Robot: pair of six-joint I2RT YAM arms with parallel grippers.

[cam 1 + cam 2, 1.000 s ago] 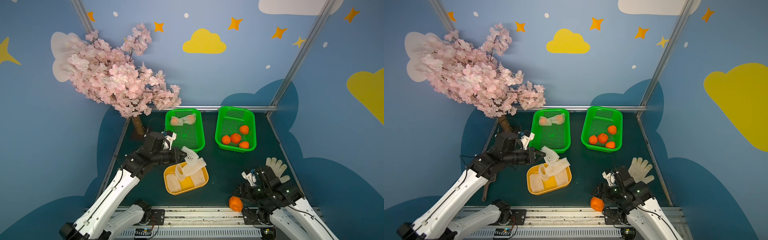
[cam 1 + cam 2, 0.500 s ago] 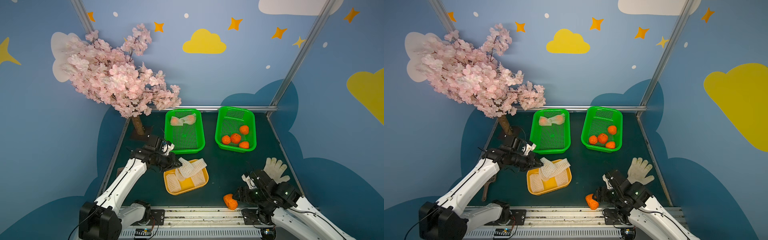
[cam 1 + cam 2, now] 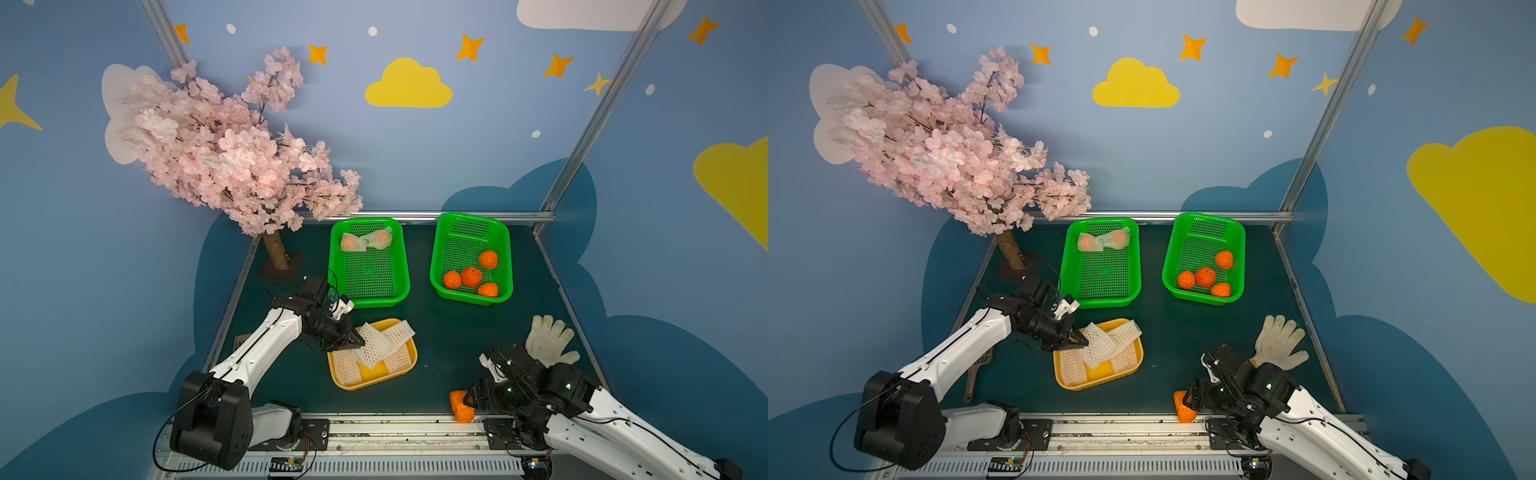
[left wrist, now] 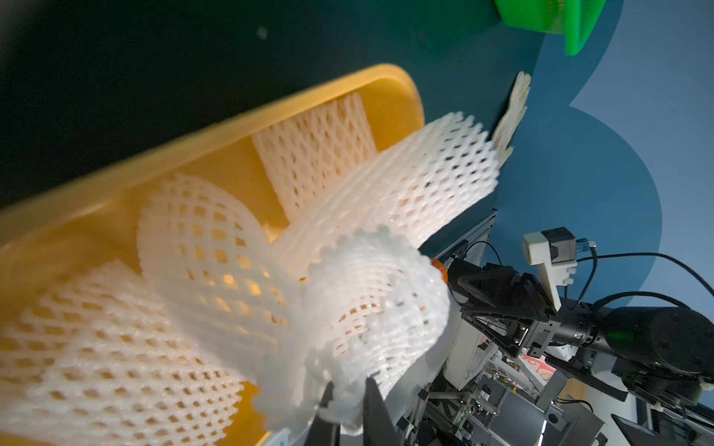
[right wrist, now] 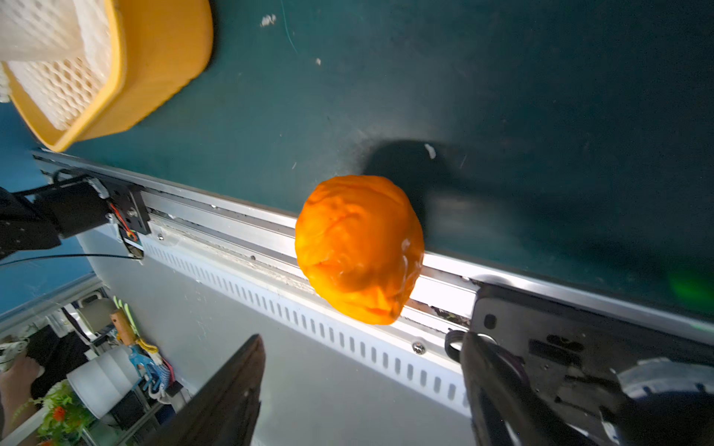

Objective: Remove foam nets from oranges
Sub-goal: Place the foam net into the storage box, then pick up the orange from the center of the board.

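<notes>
Your left pincer is pressed together on one end of a white foam mesh net. In the left wrist view the crumpled net bunches right between the black fingers of that pincer. From the tips it trails away into the shallow yellow plastic tray. Other empty foam nets lie flat on the tray floor under it. A second ago you held this net higher, with the arm stretched farther out. Now the pincer sits low at the tray's rim and the net is draped into the tray.

Your right pincer is spread wide and pinches nothing. In the right wrist view the bare, bumpy orange sits just ahead of its tips with a clear gap to either finger. It rests at the edge of the dark green table mat, over the metal rail. Since a second ago this pincer has come down toward the rail, and the orange has shifted slightly with it.

A white knit work glove lies just behind the right pincer. Well beyond the left pincer, a green perforated plastic basket holds two oranges still in their nets. Beyond the right pincer, a second green basket holds four bare oranges. Both are as they were. A pink artificial blossom tree stands beyond the left pincer.
</notes>
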